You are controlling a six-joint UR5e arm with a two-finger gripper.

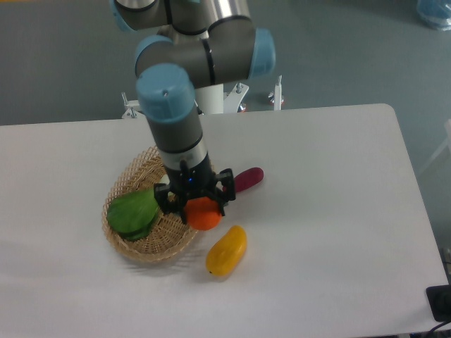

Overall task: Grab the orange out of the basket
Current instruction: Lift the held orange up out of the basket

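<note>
The orange (205,214) is small, round and bright orange, at the right side of the tan wicker basket (134,248). My gripper (196,205) points down right over it. Its black fingers (173,201) stand on either side of the fruit and look closed on it. Whether the orange rests on the basket or hangs just above it, I cannot tell. The arm hides the back part of the basket.
A green leafy vegetable (134,212) lies in the basket's left half. A yellow-orange mango-like fruit (227,251) lies on the white table just right of the basket. A dark red-purple elongated item (246,179) lies behind the gripper. The table's right edge is far off.
</note>
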